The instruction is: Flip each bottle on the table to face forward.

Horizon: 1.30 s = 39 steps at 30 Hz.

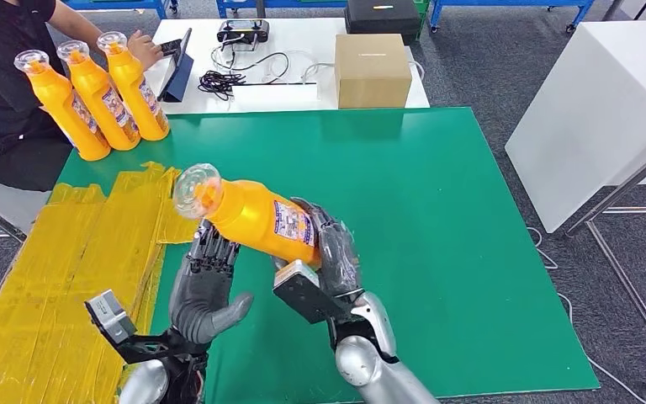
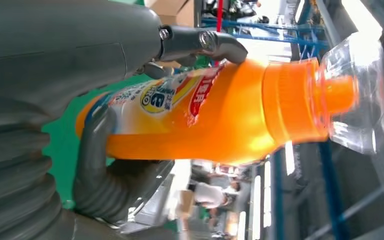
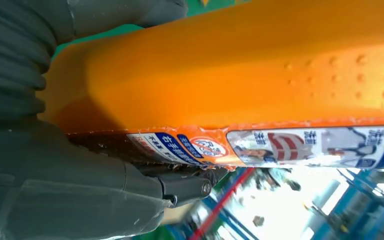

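An orange bottle (image 1: 256, 217) with a clear cap (image 1: 197, 187) hangs tilted above the green mat (image 1: 437, 252), cap pointing up and to the left. My right hand (image 1: 332, 257) grips it around the base; its label (image 3: 300, 145) runs along the body. My left hand (image 1: 206, 290) is just under the bottle's shoulder. Its fingers (image 1: 215, 250) reach up and touch the underside, while its thumb stays spread away. The bottle (image 2: 220, 115) lies close beyond the left hand (image 2: 55, 75). Three more orange bottles (image 1: 97, 93) stand upright in a row at the far left corner.
A person in black sits at the far left, one hand near a tablet (image 1: 177, 71). Yellow tape (image 1: 67, 278) covers the table's left side. Behind the mat a white table holds a cardboard box (image 1: 373, 70) and cables. A white cabinet (image 1: 597, 126) stands to the right.
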Available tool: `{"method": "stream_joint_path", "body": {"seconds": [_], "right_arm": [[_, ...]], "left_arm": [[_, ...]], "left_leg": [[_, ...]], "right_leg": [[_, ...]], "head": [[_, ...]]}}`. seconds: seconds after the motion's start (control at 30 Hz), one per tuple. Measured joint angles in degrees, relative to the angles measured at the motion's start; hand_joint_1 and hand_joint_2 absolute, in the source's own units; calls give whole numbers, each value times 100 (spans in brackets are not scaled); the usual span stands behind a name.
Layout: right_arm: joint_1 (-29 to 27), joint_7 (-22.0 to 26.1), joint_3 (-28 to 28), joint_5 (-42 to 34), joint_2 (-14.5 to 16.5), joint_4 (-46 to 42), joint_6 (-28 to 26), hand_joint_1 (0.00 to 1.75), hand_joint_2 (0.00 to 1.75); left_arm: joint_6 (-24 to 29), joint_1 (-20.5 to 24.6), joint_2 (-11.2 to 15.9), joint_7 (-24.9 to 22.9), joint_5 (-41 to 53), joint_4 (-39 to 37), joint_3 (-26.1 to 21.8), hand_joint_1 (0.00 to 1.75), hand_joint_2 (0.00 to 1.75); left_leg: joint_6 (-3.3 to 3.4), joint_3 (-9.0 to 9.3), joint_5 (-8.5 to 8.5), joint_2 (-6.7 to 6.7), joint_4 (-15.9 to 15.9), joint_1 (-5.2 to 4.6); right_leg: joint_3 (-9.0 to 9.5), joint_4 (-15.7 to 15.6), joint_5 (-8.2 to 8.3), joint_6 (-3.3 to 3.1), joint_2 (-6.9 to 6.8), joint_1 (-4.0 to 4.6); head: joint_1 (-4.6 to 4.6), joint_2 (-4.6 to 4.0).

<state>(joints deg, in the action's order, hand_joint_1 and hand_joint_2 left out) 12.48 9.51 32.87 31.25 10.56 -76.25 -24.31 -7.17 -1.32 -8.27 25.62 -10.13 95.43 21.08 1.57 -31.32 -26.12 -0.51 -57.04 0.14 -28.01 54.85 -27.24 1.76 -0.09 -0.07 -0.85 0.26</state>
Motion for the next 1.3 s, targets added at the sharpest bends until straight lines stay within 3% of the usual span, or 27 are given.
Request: {"method": "stream_joint_path", "body": {"seconds": [0.3, 0.53, 0.8, 1.0, 1.13, 1.23, 1.3], "right_arm": [[29, -619, 489, 2169, 72, 251, -1061, 175, 175], [59, -1144, 816, 3294, 120, 491, -1247, 175, 175], [156, -1166, 1027, 3265, 238, 737, -1124, 175, 175], [280, -1021, 1243, 2773, 283, 901, -977, 175, 175], [356, -898, 1409, 2296, 337, 1064, -950, 175, 175], [387, -873, 1507, 2128, 352, 1119, -918, 175, 175], [401, -872, 1547, 2096, 355, 1140, -901, 175, 175]], "left_arm": [[103, -12, -9, -5, -163, 141, -36, 0, 175], [98, -50, -6, -63, -178, 180, -128, 0, 175], [96, -159, 7, -92, -177, 320, -293, 0, 175], [51, -202, 9, -101, -149, 379, -449, 0, 175], [81, -260, 9, -84, -105, 404, -538, 14, 175], [123, -311, 9, -61, -82, 433, -584, 14, 175], [131, -338, 9, -53, -76, 446, -612, 90, 175]], "left_leg": [[0, -4, 0, 0, 1, 1], [0, -4, 0, 0, 1, 0], [0, -4, 0, 0, 1, 0], [0, -4, 0, 1, 1, 1], [-1, -4, 1, 1, 1, 1], [-1, -4, 0, 1, 1, 1], [-1, -4, 0, 1, 1, 1]], "right_leg": [[-4, 0, -1, -1, 0, 0], [-4, 0, 0, 0, 0, 0], [-4, 0, 0, 0, 0, 0], [-4, 0, 0, 0, 0, 0], [-5, 0, 0, 0, 0, 0], [-6, 0, 0, -1, 0, 0], [-7, 0, 0, -1, 0, 0]], "head": [[0, 0], [0, 0], [0, 0], [1, 0], [0, 0], [1, 0], [1, 0]]}}
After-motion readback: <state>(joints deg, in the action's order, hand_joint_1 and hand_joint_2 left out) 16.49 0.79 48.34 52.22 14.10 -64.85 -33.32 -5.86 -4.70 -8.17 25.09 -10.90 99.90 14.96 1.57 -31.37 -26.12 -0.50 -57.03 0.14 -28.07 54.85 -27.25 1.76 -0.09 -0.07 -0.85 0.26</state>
